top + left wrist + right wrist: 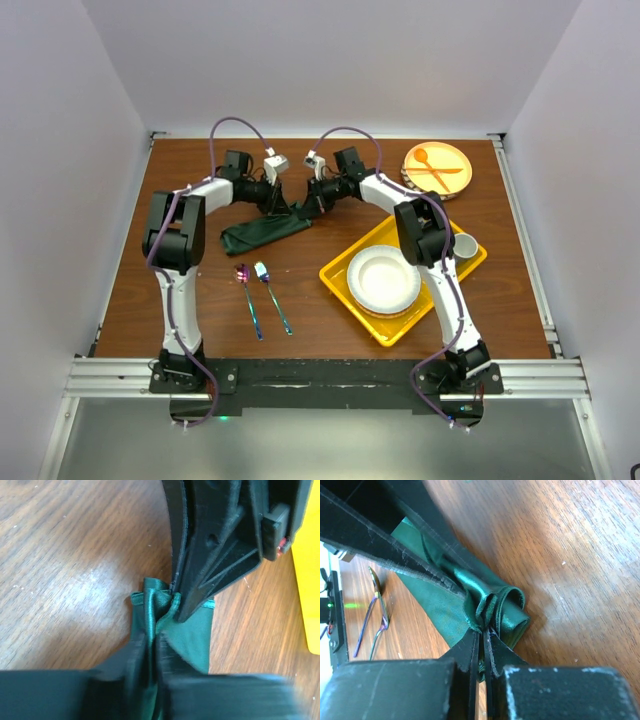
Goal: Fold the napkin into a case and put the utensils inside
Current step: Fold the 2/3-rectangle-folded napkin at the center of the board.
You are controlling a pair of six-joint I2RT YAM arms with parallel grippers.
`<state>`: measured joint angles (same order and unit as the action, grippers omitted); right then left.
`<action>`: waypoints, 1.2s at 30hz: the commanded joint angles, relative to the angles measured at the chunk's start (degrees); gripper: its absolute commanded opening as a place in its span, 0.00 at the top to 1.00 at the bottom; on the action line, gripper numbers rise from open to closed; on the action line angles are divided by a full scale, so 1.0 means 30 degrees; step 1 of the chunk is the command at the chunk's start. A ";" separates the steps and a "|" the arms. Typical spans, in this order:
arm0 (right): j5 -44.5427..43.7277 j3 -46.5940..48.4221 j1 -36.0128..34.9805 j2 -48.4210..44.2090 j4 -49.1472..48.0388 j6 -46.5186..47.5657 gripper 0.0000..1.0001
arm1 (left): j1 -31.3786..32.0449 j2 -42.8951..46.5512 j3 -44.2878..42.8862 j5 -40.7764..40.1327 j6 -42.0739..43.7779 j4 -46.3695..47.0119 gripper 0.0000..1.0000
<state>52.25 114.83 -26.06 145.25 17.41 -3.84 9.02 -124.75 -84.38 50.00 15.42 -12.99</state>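
my left gripper [152, 647] and right gripper [482, 632] both pinch the bunched napkin [262, 232]; it is already folded into a long strip, utensils [262, 297] lie apart, untouched.

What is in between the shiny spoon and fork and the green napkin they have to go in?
Nothing that shows. Only bare table lies between the metal spoon, the metal fork and the napkin. But the napkin is a bunched strip, not a case yet, pinched by the left gripper and right gripper.

the napkin [262, 232] is dark green, the tray [340, 275] yellow, the utensils [249, 300] iridescent purple-blue.
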 commanded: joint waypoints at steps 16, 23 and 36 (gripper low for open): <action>-0.2384 -0.0013 -0.0188 -0.0370 0.1169 -0.0070 0.53 | -0.0661 0.0713 0.0614 0.2200 -0.3088 -0.2906 1.00; -0.3206 -0.0365 -0.0394 -0.0428 0.1492 0.0106 0.54 | -0.0866 0.0773 0.0968 0.1529 -0.3675 -0.3022 1.00; -0.6223 -0.1478 -0.0745 -0.0897 0.2165 -0.0683 0.60 | -0.1130 -0.3587 -0.5321 -0.2747 0.1039 -0.8293 1.00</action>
<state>44.84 113.10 -28.77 142.34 19.31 -5.91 6.85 -129.82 -93.27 50.24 11.16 -29.65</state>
